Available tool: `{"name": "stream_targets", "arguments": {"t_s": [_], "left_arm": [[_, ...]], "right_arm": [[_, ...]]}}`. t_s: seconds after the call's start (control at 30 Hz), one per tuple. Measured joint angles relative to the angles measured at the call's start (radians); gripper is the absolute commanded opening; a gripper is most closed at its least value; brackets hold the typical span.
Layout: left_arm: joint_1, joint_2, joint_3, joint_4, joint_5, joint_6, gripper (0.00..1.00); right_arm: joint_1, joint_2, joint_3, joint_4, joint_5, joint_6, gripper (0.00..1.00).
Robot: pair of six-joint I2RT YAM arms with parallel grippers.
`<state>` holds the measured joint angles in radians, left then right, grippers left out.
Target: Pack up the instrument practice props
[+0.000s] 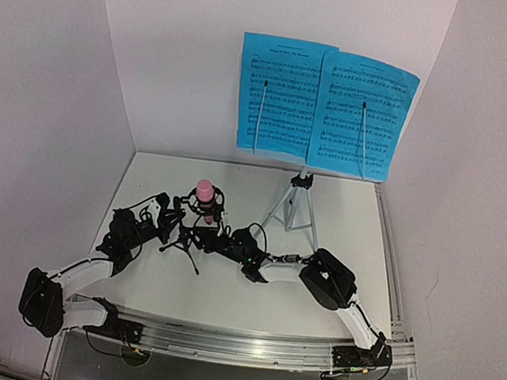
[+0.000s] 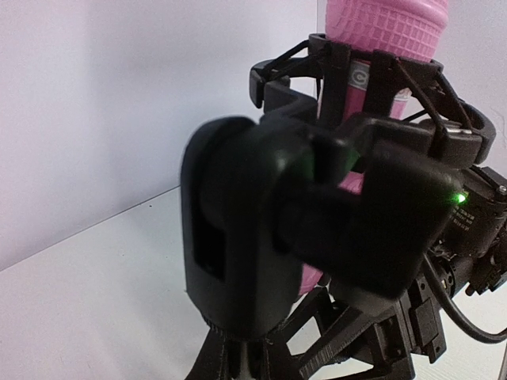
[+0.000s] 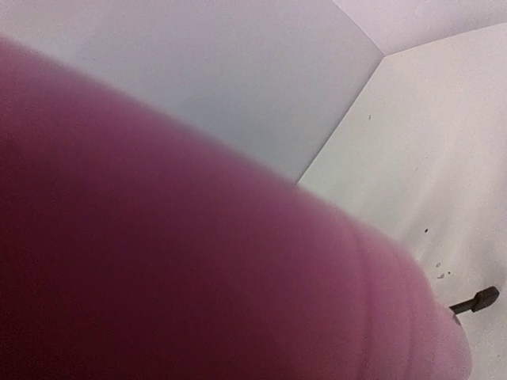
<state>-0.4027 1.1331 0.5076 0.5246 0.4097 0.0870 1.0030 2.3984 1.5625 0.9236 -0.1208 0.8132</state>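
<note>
The pink microphone (image 1: pixel 204 190) stands upright in the ring mount of the black tripod mic stand (image 1: pixel 186 242). My left gripper (image 1: pixel 177 211) is at the stand's left side. In the left wrist view its fingers (image 2: pixel 207 358) close round the stem under the stand's black joint (image 2: pixel 238 237), with the microphone (image 2: pixel 384 28) above. My right gripper (image 1: pixel 222 234) reaches in from the right below the ring. The microphone (image 3: pixel 198 237) fills the right wrist view and hides the fingers. The blue sheet-music pages (image 1: pixel 322 102) rest on the music stand, whose silver tripod (image 1: pixel 295 208) is behind.
White walls enclose the table on the left, back and right. A metal rail (image 1: pixel 246 344) runs along the near edge by the arm bases. The right arm's wrist with a green light (image 2: pixel 475 229) sits just to the right of the mic stand. A small black foot (image 3: pixel 475 301) lies on the table.
</note>
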Motion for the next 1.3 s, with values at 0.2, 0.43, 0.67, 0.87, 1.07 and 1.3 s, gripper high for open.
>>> {"name": "stream_targets", "arguments": {"t_s": [0.2,0.43,0.67,0.87,1.07,1.3], "left_arm": [[-0.009,0.015,0.000,0.023,-0.011,-0.003,0.00],[-0.016,0.035,0.000,0.052,-0.020,-0.009,0.00],[-0.018,0.041,0.000,0.060,-0.022,-0.009,0.00],[-0.021,0.055,0.003,0.075,-0.030,-0.011,0.00],[-0.023,0.073,0.007,0.098,-0.031,-0.013,0.00],[-0.023,0.073,0.006,0.098,-0.034,-0.015,0.00]], "right_arm": [[-0.016,0.012,0.011,0.044,-0.026,0.074,0.32],[-0.027,0.041,0.036,0.069,-0.050,0.120,0.35],[-0.028,0.041,0.036,0.079,-0.049,0.161,0.34],[-0.028,0.044,0.032,0.083,-0.048,0.191,0.34],[-0.032,0.057,0.028,0.087,-0.052,0.212,0.24],[-0.033,0.057,0.025,0.103,-0.057,0.233,0.12]]}}
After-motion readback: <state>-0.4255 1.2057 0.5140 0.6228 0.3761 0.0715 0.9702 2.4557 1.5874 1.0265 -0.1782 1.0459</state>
